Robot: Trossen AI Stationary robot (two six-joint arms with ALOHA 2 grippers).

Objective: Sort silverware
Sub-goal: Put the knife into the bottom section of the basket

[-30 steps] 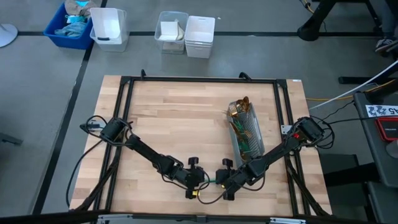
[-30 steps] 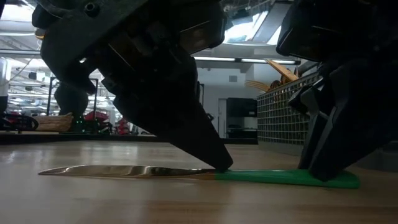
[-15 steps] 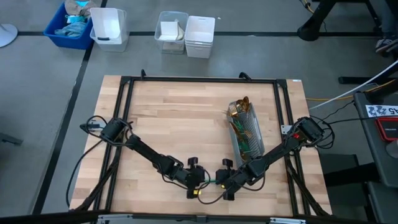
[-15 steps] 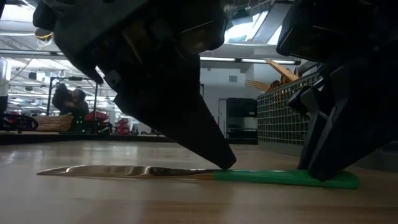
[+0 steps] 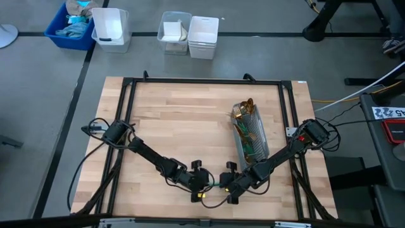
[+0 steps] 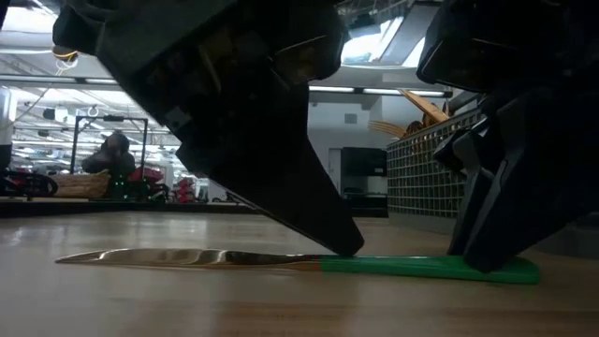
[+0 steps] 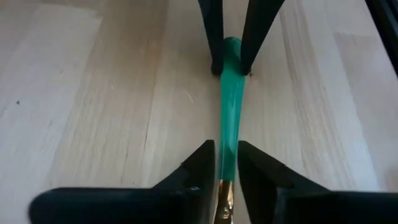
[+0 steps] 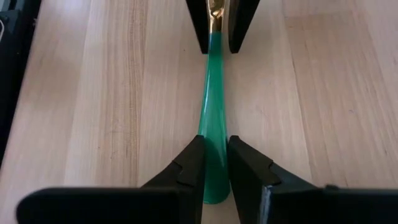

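Observation:
One piece of the silverware, a knife [image 6: 281, 259] with a gold blade and a green handle, lies flat on the wooden table near its front edge, midway between the arms [image 5: 216, 185]. My left gripper [image 7: 227, 171] stands narrowly open, a finger on either side of the handle where it meets the blade. My right gripper [image 8: 216, 165] is shut on the handle's other end. The grey mesh caddy [image 5: 252, 133] holds several more gold pieces lying at a slant. My right gripper pinches the knife's green handle near its free end [image 8: 214, 180] between its two fingers. The fingers slant down from the table's right, in line with the knife's length. The knife lies flat on the table.
Black frame rails [image 5: 202, 81] run around the tabletop. Beyond the far edge stand a blue bin [image 5: 69, 25] and white bins [image 5: 111, 28] [image 5: 190, 31]. Bare wood lies left of the caddy. A person [image 6: 117, 150] shows far off in the room.
My left gripper has rolled slightly, and its fingertip has shifted a little along the knife toward the handle's end. The knife has stayed flat on the table, and my right gripper has kept still.

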